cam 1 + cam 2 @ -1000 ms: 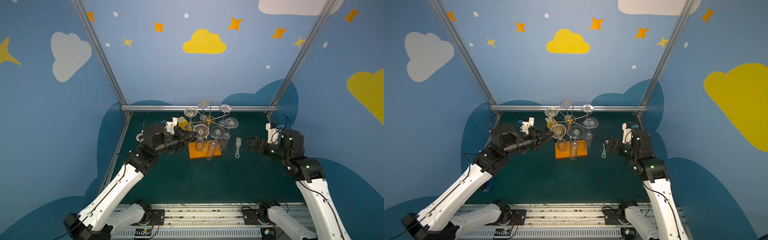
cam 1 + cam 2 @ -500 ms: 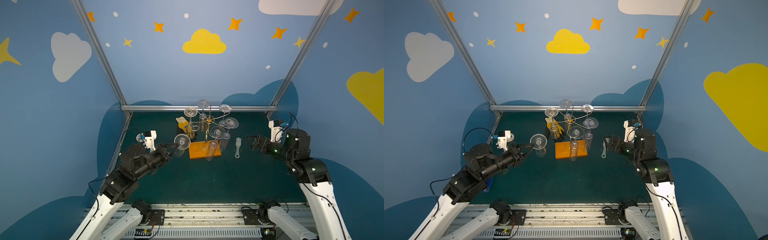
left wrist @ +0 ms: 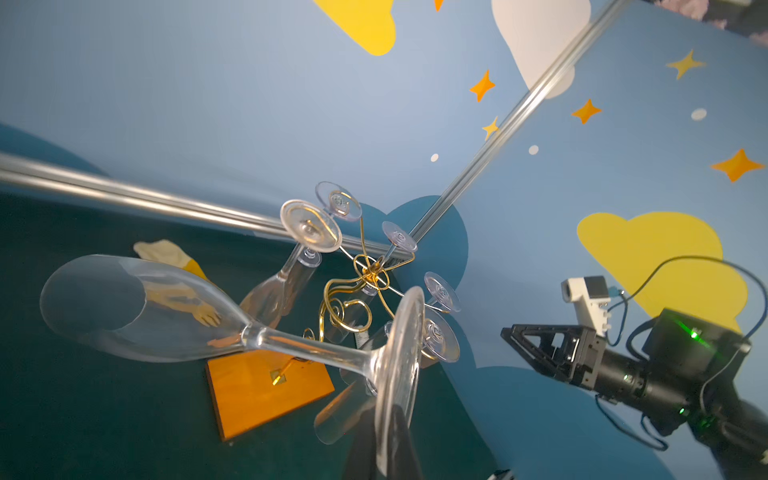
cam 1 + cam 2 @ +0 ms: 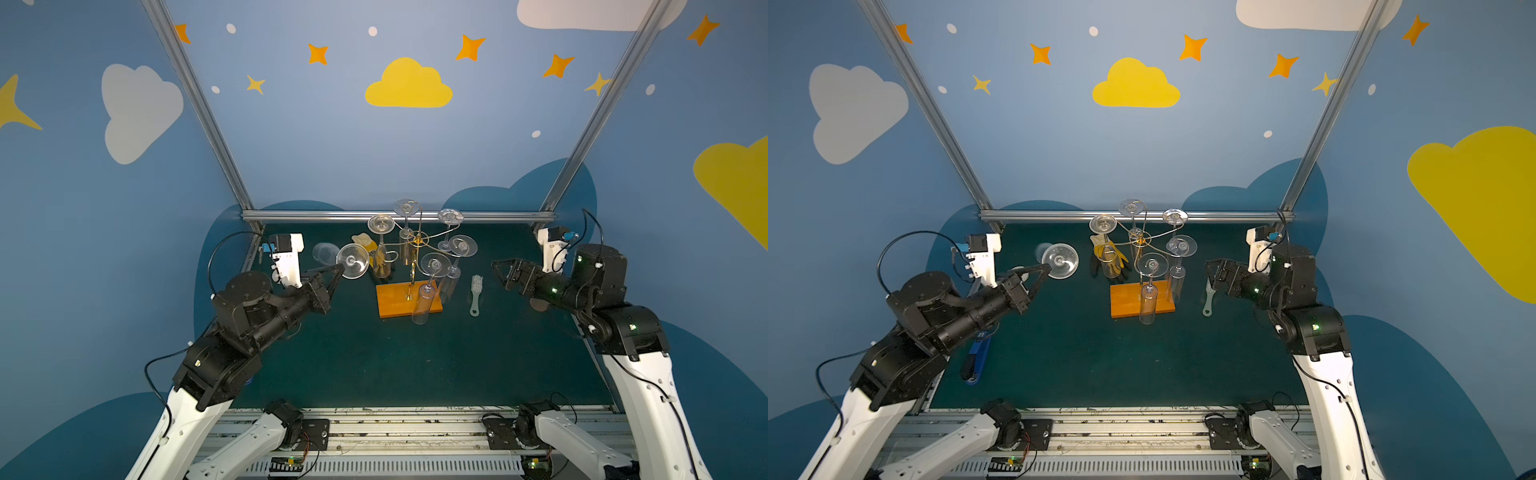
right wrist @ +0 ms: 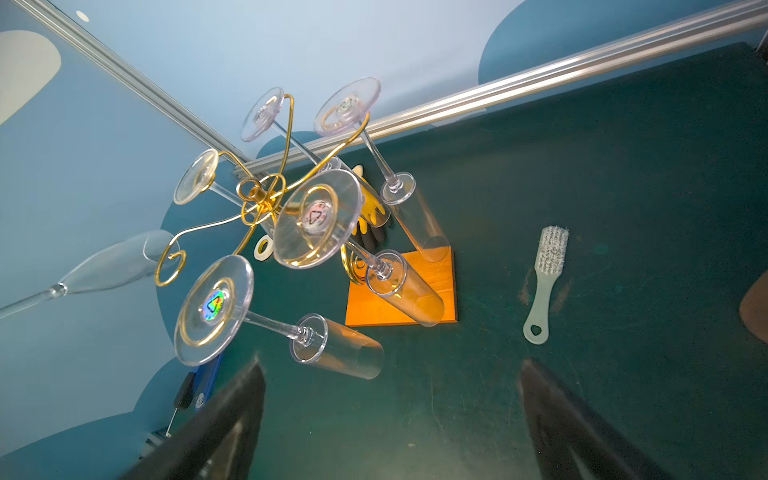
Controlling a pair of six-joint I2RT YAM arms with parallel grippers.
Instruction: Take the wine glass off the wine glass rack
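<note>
Step in hand: the wine glass hangs free of the wine glass rack. I judge the lift-off done and the carry or set-down in hand.
Left gripper: clamped on the rim of the glass's foot. In the left wrist view the foot stands edge-on between the dark fingers.
Glass attitude: tilted, not upright. Stem and bowl run away from the gripper toward the left rear of the tabletop. Whether the bowl touches the surface I cannot tell.
Glass vs rack: left of the rack and apart from it, with no wire on it. The nearest hanging glass is close by but clear.
Right gripper: jaws spread wide, holding nothing. It hovers right of the rack, past the brush, and points toward the rack.
Next move (judgement): bring the glass down onto bare tabletop left of the orange base. The wrist must turn so that the foot or the bowl meets the surface squarely before the jaws let go.
Risk (judgement): an edge grip on a thin disc gives little hold. The glass could pivot, so go slowly and keep the bowl off the glove.
Rack: it stands mid-tabletop with five glasses hung upside down by their feet. One curled arm is bare.
Far side: a yellow glove lies behind the rack's left glass, near the back rail.
</note>
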